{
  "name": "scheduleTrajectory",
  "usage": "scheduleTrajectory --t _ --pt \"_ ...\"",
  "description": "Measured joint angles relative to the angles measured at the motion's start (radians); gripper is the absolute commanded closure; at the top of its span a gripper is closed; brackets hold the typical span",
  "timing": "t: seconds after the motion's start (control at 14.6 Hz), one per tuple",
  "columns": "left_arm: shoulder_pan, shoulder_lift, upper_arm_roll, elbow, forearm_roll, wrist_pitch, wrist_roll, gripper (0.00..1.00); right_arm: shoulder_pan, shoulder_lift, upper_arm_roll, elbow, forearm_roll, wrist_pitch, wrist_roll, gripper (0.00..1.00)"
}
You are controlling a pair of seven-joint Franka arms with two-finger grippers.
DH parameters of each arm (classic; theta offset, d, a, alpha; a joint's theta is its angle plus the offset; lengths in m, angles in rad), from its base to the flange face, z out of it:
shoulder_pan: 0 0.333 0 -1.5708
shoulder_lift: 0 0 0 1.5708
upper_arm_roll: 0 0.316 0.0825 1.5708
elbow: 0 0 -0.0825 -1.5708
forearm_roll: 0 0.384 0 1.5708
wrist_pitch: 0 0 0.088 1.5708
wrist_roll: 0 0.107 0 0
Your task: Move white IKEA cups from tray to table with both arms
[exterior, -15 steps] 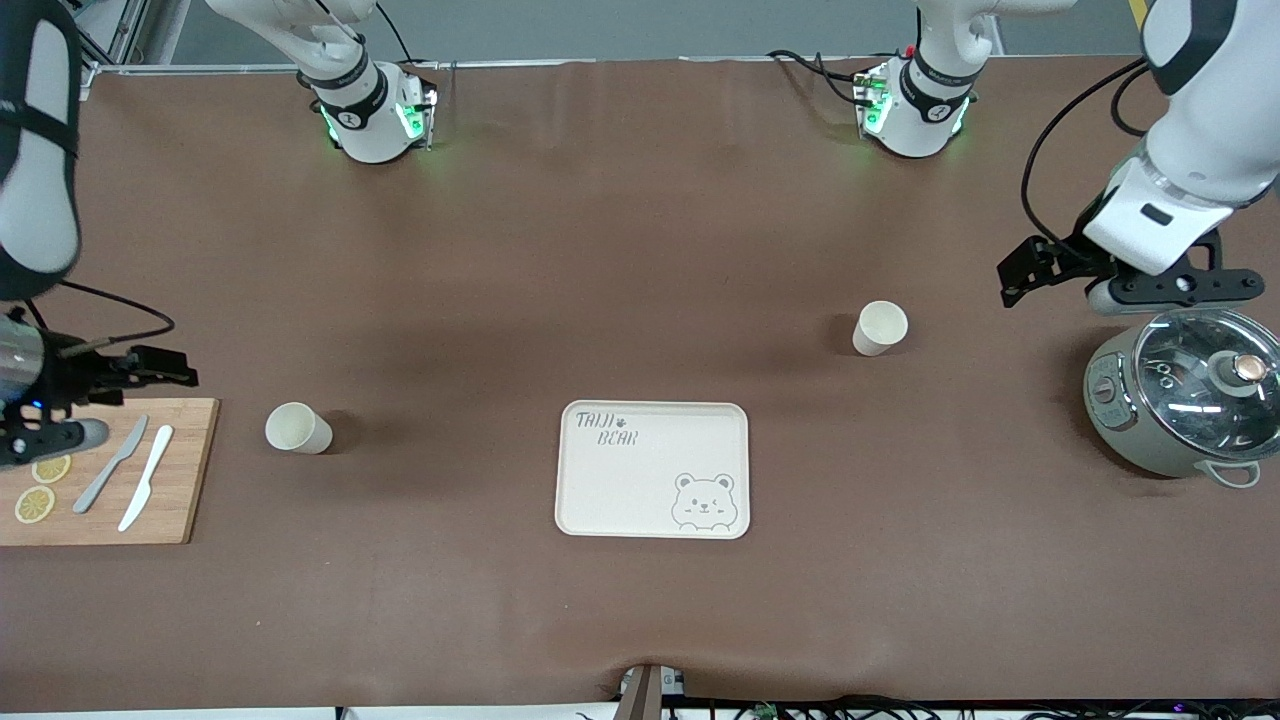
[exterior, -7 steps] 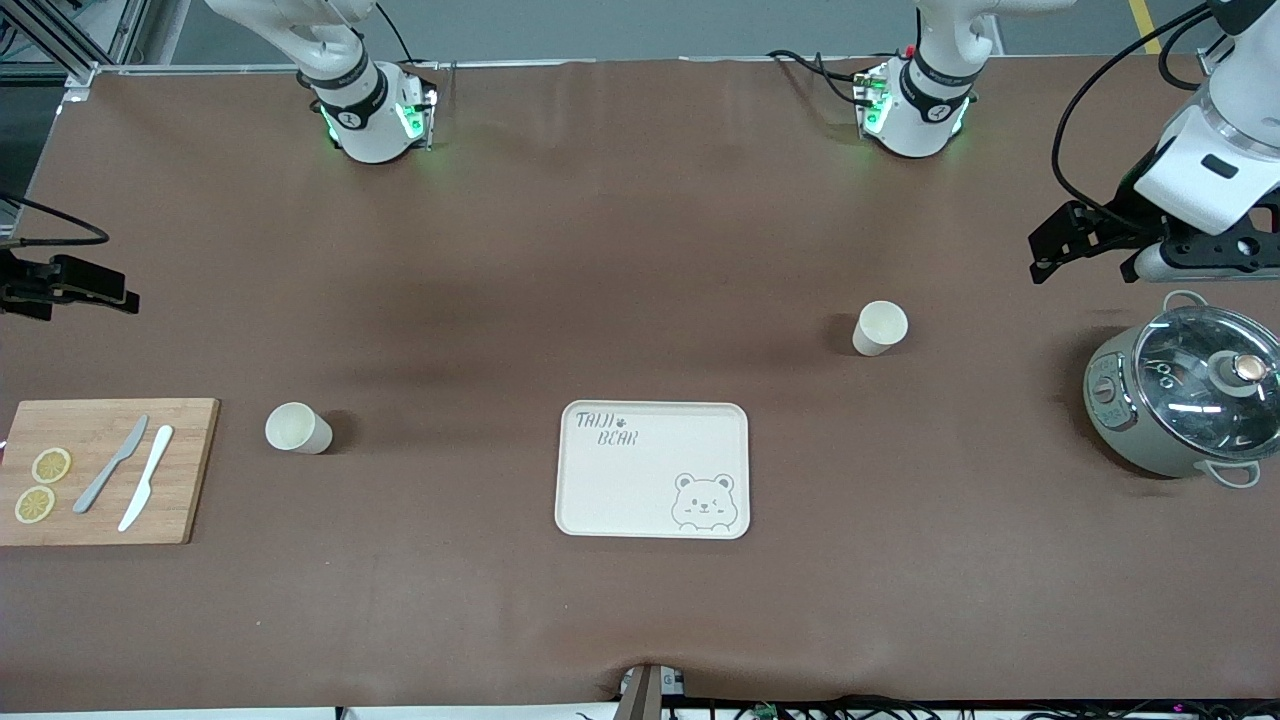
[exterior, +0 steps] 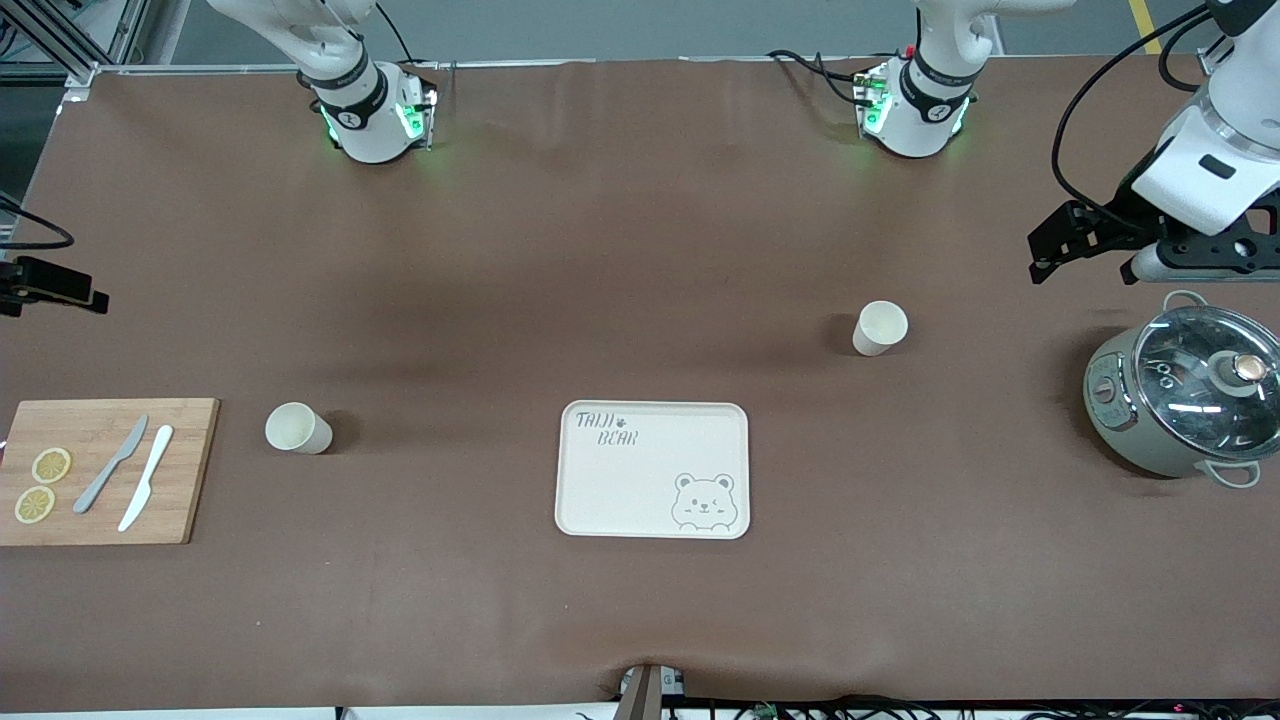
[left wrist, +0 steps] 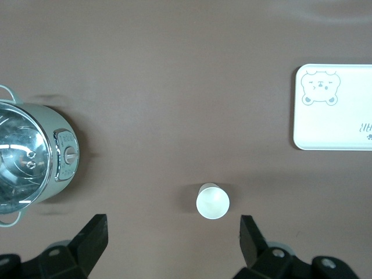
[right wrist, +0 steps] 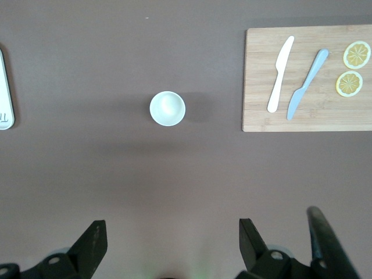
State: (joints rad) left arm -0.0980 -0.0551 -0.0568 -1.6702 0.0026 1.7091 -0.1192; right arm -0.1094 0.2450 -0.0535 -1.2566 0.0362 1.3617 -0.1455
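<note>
Cups point(exterior: 880, 328) point(exterior: 297, 428) upright, rims up; both grippers point(left wrist: 172, 232) point(right wrist: 172, 235) open, high.

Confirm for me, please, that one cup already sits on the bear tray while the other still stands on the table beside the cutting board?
Not quite: the front view shows the bear tray bare. Both cups stand on the table: one cup beside the cutting board, the other cup farther from the camera than the tray, toward the left arm's end.

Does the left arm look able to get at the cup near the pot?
Probably yes: the left gripper is open above the table, and the cup stands upright alone, apart from the pot.
</note>
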Motion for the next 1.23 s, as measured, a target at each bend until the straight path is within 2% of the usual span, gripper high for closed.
scheduleTrajectory --t 1.23 --pt "0.02 0.016 0.002 0.009 0.0 -0.001 0.156 0.0 -0.026 -0.004 0.003 0.027 0.0 0.042 -0.003 0.0"
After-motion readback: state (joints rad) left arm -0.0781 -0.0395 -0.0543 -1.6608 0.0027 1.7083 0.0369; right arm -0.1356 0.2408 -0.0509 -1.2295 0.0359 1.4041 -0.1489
